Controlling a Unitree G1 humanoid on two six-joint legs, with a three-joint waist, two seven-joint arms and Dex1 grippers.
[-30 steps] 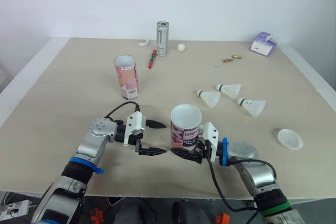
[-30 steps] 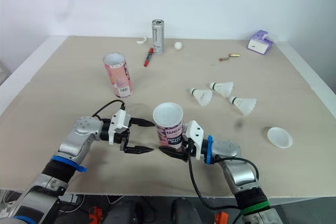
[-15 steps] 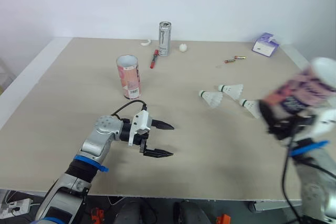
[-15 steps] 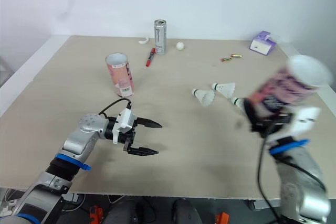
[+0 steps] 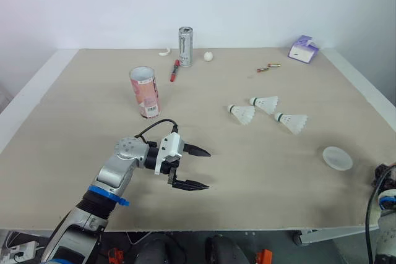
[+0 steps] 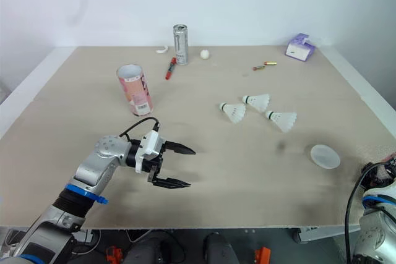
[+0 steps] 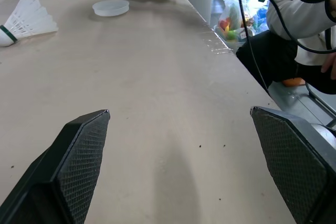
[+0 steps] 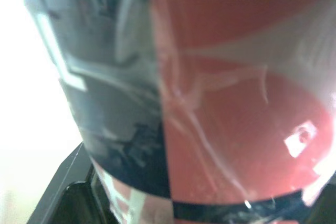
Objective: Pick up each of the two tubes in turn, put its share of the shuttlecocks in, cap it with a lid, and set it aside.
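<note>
At right gripper [image 8: 194, 198]: closed round a tube [image 8: 220, 93], whose pink-and-dark wall is pressed between both fingers in the wrist view. That arm is at the near right corner of the table [image 5: 74, 128]. Left gripper [image 5: 206, 169] is spread wide and empty, low over the near-centre table. Three shuttlecocks [image 5: 242, 114] lie on their sides ahead and to the right of it, between the two arms. Their cork ends point toward the robot's left, feathers toward the right edge. The nearest one looks closer to the free left gripper than to the right one, so left is likely the picking hand, reaching forward-right. Lid [image 5: 336, 157] lies flat near the right edge, near the right arm. Second tube [image 5: 146, 92] stands upright, mouth open, ahead-left of the left gripper, well apart.
</note>
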